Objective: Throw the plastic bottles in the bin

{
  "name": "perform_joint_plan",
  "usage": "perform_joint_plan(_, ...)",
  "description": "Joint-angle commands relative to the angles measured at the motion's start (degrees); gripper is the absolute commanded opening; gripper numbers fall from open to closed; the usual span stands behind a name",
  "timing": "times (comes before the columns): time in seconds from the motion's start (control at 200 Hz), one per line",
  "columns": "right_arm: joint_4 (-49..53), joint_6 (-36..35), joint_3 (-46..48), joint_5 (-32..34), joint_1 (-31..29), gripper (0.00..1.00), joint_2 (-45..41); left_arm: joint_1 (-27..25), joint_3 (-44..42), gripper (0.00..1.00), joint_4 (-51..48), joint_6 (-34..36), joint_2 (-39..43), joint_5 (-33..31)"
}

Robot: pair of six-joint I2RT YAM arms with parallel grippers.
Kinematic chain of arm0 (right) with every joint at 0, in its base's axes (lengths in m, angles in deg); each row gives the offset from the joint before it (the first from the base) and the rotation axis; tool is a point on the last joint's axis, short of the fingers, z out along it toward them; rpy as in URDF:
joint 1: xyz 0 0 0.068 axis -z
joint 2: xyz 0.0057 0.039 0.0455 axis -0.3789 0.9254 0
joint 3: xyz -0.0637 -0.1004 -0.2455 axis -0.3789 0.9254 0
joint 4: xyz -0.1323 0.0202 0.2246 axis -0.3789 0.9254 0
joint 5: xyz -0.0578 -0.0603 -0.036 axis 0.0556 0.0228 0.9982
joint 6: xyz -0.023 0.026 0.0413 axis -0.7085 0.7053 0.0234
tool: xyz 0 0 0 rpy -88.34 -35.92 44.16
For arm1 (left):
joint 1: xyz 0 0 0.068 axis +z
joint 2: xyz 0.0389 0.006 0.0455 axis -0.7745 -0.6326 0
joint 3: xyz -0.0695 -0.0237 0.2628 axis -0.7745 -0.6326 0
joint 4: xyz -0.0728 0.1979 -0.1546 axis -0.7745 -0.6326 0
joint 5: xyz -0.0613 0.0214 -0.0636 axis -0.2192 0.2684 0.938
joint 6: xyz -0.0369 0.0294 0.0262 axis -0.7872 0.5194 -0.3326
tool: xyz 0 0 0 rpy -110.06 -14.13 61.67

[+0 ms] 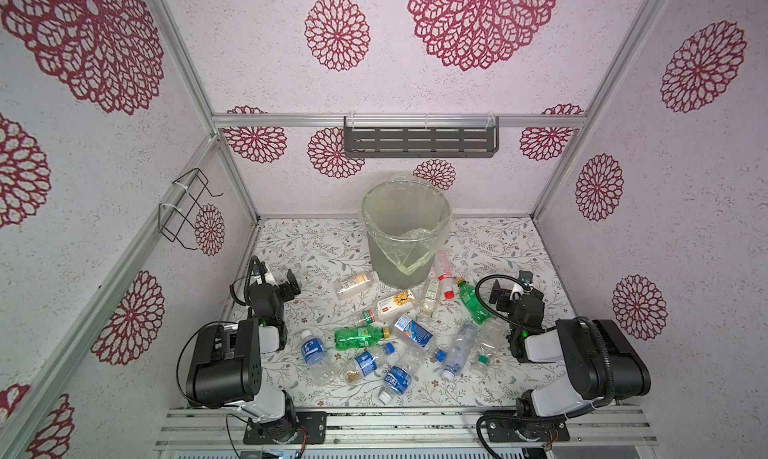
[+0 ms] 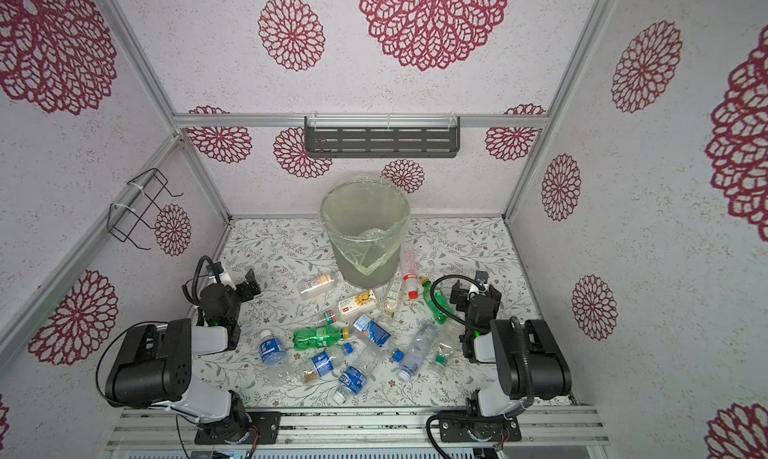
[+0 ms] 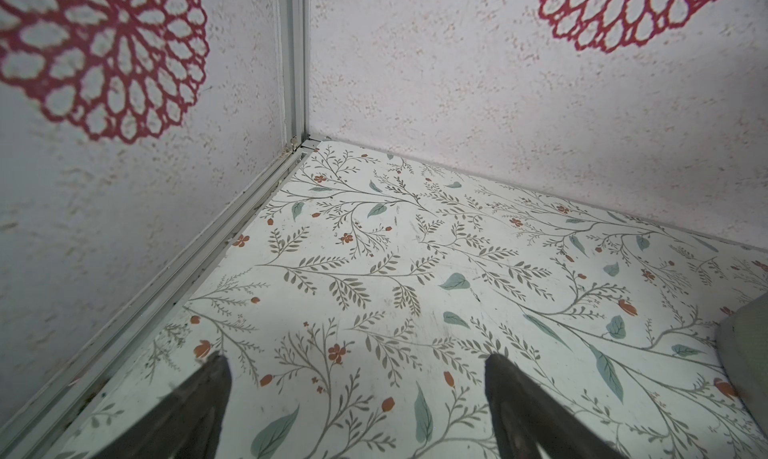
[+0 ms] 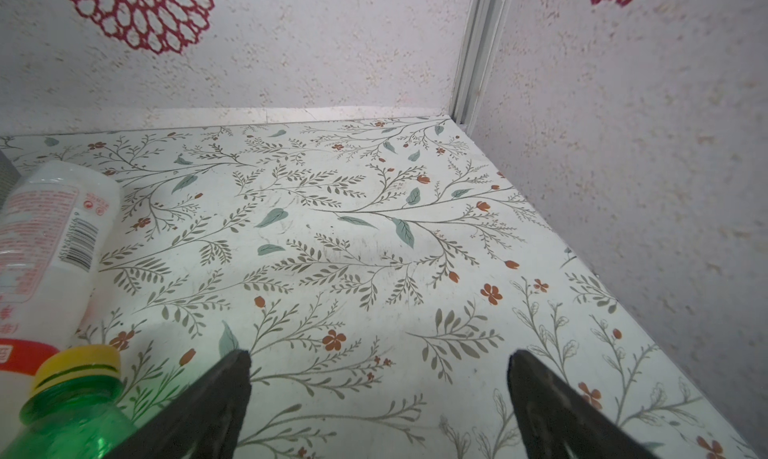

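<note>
The bin point(image 1: 405, 228) point(image 2: 365, 228), a grey translucent bucket with a yellowish bag, stands upright at the back middle of the floral table. Several plastic bottles lie in front of it: a green one point(image 1: 359, 337), a second green one point(image 1: 471, 301), a blue-labelled one point(image 1: 313, 351) and a white one with a red cap point(image 1: 444, 272). My left gripper point(image 1: 293, 283) point(image 3: 355, 359) is open over bare table, left of the pile. My right gripper point(image 1: 496, 297) point(image 4: 378, 355) is open and empty. The yellow-capped green bottle point(image 4: 70, 403) and the white bottle point(image 4: 50, 236) lie beside it.
A wire rack point(image 1: 187, 207) hangs on the left wall and a dark slotted shelf point(image 1: 419, 139) on the back wall above the bin. Patterned walls close in three sides. An aluminium rail point(image 1: 395, 423) runs along the front. The bin's base point(image 3: 748, 353) shows beside my left gripper.
</note>
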Motion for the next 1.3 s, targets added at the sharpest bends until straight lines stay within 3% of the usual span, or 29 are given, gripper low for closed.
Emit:
perform_joint_plan(0.0,-2.59,0.44,-0.45,0.56,0.16,0.99,-0.2,-0.35,1.17,0.97,0.02,1.34,0.17,0.08)
perform_joint_plan(0.185,-2.78,0.4,-0.39,0.72,0.16,0.99,-0.25,-0.7,1.24,0.97,-0.15,1.73,0.18,0.09)
perform_joint_plan(0.335,-5.96,2.59,2.12,6.49,0.07,0.99,-1.86,-0.79,0.47,0.97,1.23,0.96,0.22,-2.19)
perform_joint_plan(0.405,-3.71,2.19,1.62,6.03,-0.04,0.99,-3.75,-1.86,-0.29,0.97,1.94,1.5,1.7,-5.16)
perform_joint_plan(0.465,2.47,1.51,-0.08,7.26,-0.86,0.99,-6.77,-3.7,0.0,0.97,-2.32,1.77,5.72,-11.03)
perform_joint_plan(0.555,12.62,2.08,-3.5,9.37,-1.07,0.99,-12.75,-3.8,1.9,0.97,-9.89,-0.24,9.1,-14.29)
perform_joint_plan(0.71,15.54,5.09,-4.67,8.66,-1.38,0.99,-17.43,-4.45,1.32,0.97,-7.21,0.76,8.64,-17.13)
perform_joint_plan(0.936,43.79,16.62,-15.41,15.51,-2.13,0.99,-22.94,-6.5,3.09,0.97,-15.94,-1.93,16.56,-25.53)
perform_joint_plan(1.096,67.44,24.06,-25.91,14.69,-2.41,0.99,-22.89,-7.53,9.84,0.97,-34.59,-12.31,22.44,-25.82)
perform_joint_plan(1.296,85.13,28.21,-31.66,10.54,-3.68,0.99,-24.6,-7.82,17.95,0.97,-54.48,-26.21,24.66,-21.83)
